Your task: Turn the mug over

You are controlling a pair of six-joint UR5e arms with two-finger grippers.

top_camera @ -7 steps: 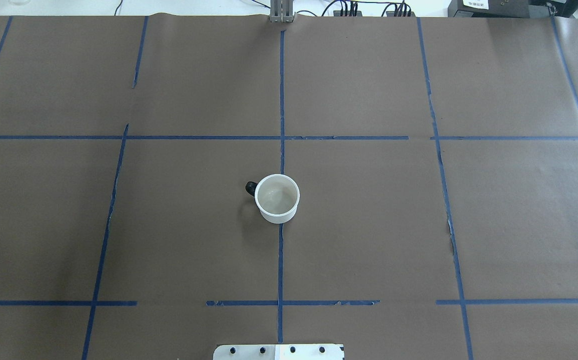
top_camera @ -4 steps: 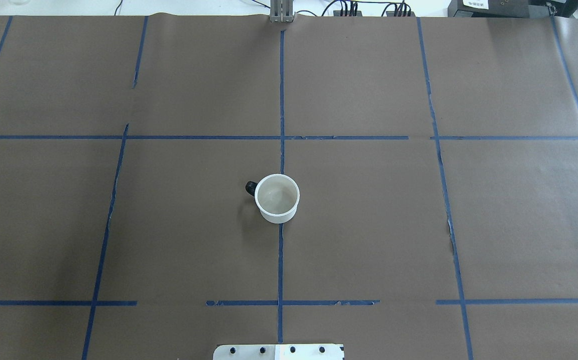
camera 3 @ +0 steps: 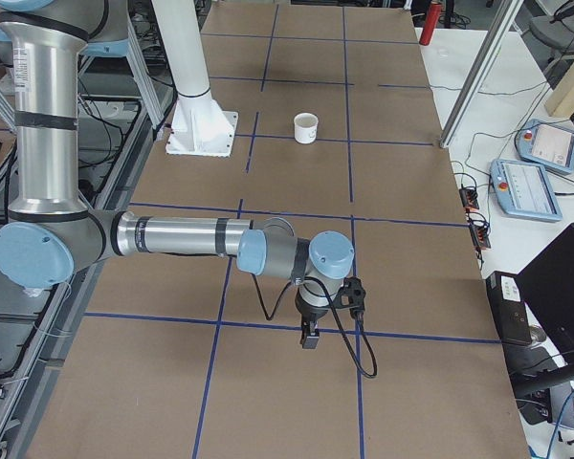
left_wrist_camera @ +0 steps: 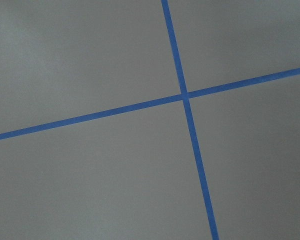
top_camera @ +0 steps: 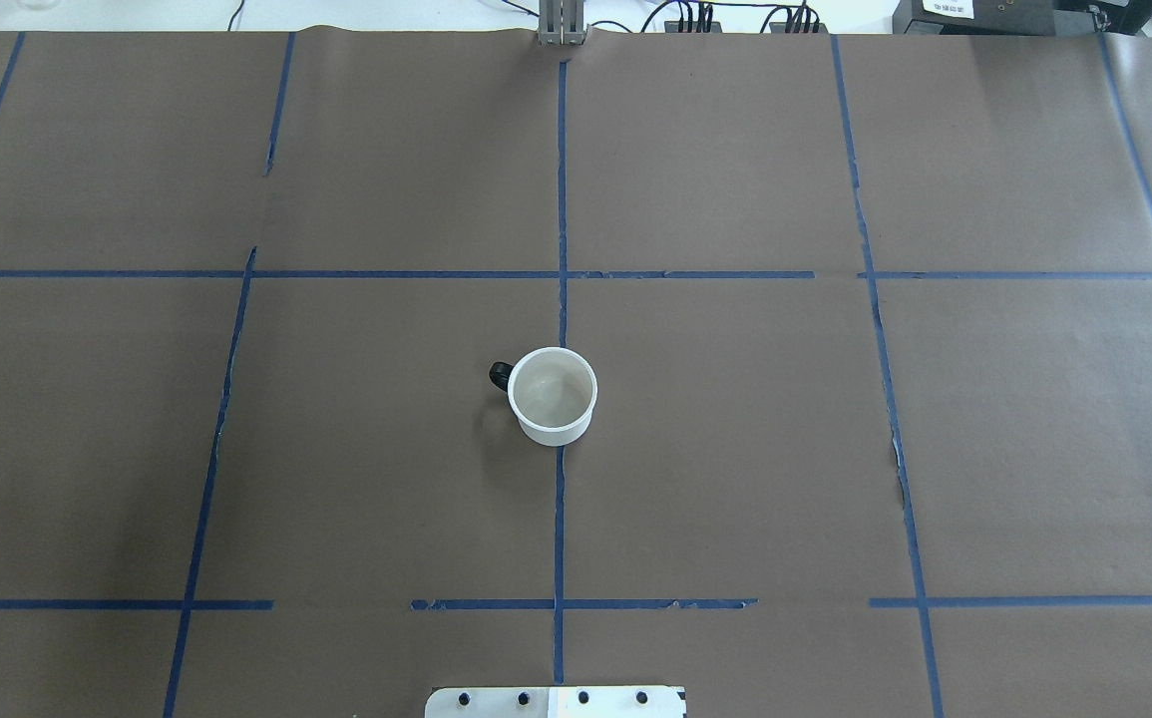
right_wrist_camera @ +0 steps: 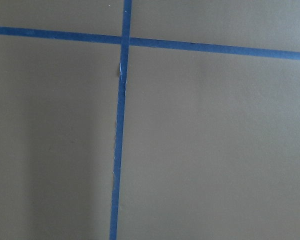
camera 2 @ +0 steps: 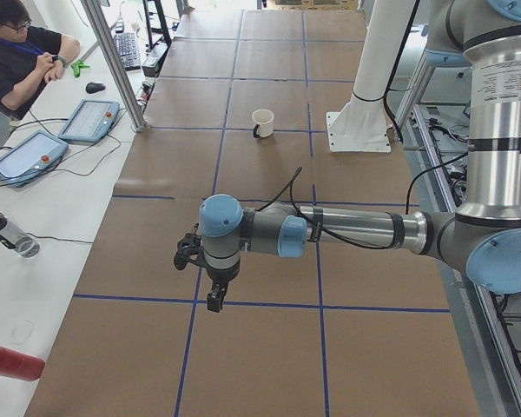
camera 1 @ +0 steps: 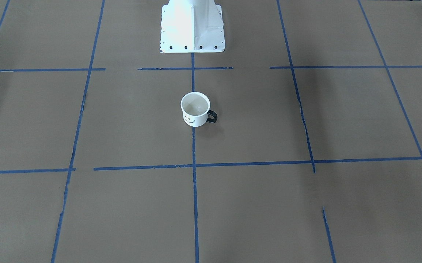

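The white mug (top_camera: 553, 396) stands upright, mouth up, on the brown paper at the table's middle, on the centre tape line. Its black handle points to the overhead view's left. Its smiley face shows in the front-facing view (camera 1: 195, 109). It also shows far off in the left view (camera 2: 262, 122) and the right view (camera 3: 306, 127). My left gripper (camera 2: 213, 295) hangs over the table far from the mug. My right gripper (camera 3: 308, 337) does the same at the other end. I cannot tell whether either is open or shut. Both wrist views show only paper and blue tape.
Blue tape lines (top_camera: 562, 199) grid the brown paper. The white robot base (camera 1: 192, 25) stands behind the mug. A person (camera 2: 22, 52), tablets (camera 2: 89, 119) and a red bottle (camera 2: 13, 361) are off the table's far side. A metal post (camera 2: 113, 61) stands at its edge.
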